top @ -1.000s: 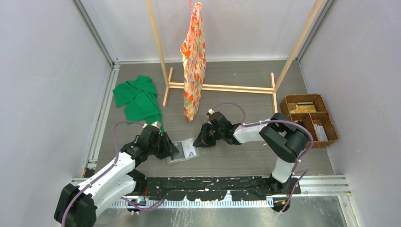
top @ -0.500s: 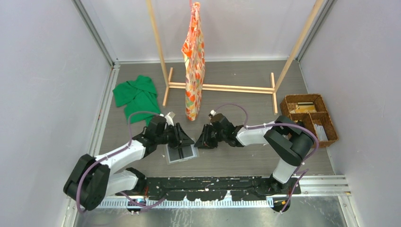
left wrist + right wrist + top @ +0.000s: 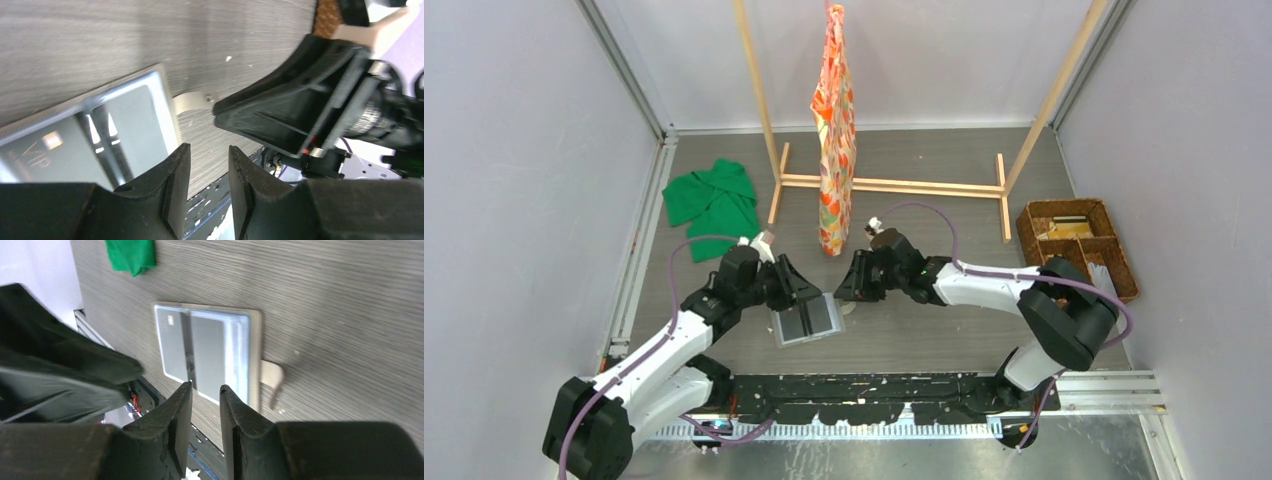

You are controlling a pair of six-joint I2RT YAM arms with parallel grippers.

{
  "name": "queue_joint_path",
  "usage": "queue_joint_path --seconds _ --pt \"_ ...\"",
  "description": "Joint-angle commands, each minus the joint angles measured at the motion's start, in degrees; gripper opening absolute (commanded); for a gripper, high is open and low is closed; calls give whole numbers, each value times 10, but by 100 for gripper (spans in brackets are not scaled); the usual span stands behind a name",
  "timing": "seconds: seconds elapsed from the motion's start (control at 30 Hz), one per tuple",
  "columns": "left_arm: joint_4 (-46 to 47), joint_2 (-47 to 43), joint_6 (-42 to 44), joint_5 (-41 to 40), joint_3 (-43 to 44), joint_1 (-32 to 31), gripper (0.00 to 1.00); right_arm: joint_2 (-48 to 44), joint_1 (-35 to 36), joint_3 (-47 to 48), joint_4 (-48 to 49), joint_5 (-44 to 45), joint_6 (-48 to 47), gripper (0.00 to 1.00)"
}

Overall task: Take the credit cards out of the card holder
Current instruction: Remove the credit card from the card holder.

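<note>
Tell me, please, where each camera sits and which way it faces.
Top external: above and behind the bases, facing down at the table; both arms show.
Left wrist: on the left gripper, facing the card holder and right gripper; own fingers show.
Right wrist: on the right gripper, facing the card holder; own fingers show.
Shared: the card holder.

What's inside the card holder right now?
A grey VIP card shows through the card holder's translucent panel, beside a dark band. Any cards stacked beneath it are covered.
</note>
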Motion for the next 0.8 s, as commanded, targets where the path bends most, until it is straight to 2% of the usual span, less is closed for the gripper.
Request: queue_joint_path --seconds 0.0,0.2,0.77 --pt "-51 -33 -31 -26 -46 8 36 40 18 48 14 -25 -21 32" --pt "-64 -50 -27 -37 -66 19 42 94 25 65 55 -66 -5 32" --pt "-41 -41 -25 -38 -115 36 42 139 30 73 77 -78 4 32"
